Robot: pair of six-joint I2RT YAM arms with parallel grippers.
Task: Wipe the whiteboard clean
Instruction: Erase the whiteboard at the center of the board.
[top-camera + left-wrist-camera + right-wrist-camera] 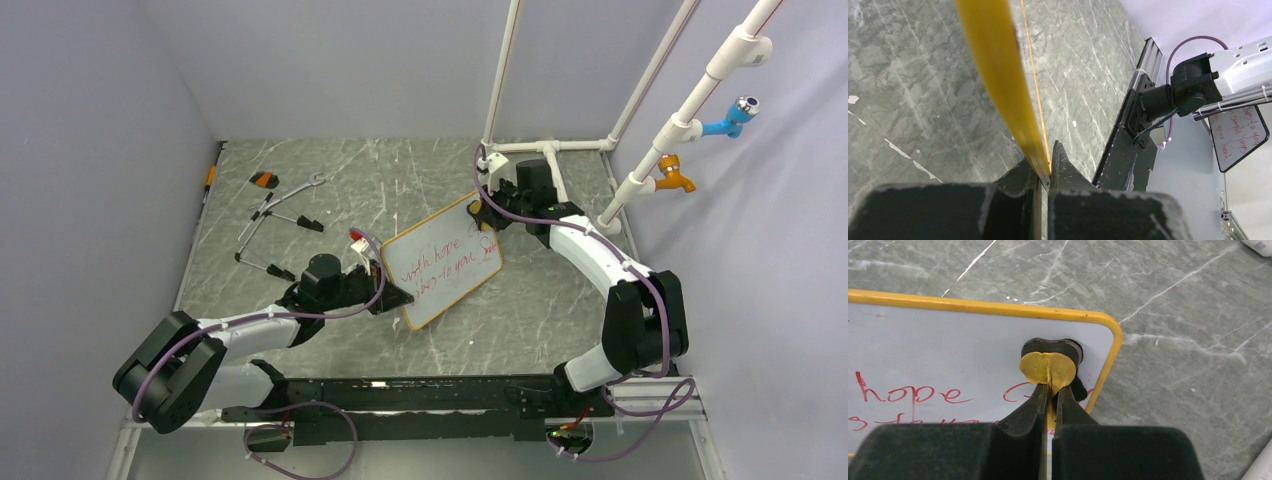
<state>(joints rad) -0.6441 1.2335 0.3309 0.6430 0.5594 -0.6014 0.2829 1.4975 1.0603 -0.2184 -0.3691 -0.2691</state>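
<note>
The grey marbled table (560, 300) fills the top view, with a frame of white pipes (560, 146) standing at its 1 o'clock corner. The whiteboard (440, 262) sits near the middle of the table, turned so its long side runs from 8 o'clock to 2 o'clock. Lines of red handwriting cover its face.

The left gripper (395, 298) is at the board's 8 o'clock edge. In the left wrist view its two fingers are pinched tight on the board's thin yellow-orange frame (998, 75).

The right gripper (485, 212) is over the board's 1 o'clock corner. In the right wrist view its fingers (1038, 407) are closed almost together on a small round yellow eraser (1048, 367). The eraser's dark pad rests against the white face just inside the rounded corner, next to the red writing.

A scatter of small hand tools (275, 210) lies at the table's 10 o'clock area, well apart from the board.
</note>
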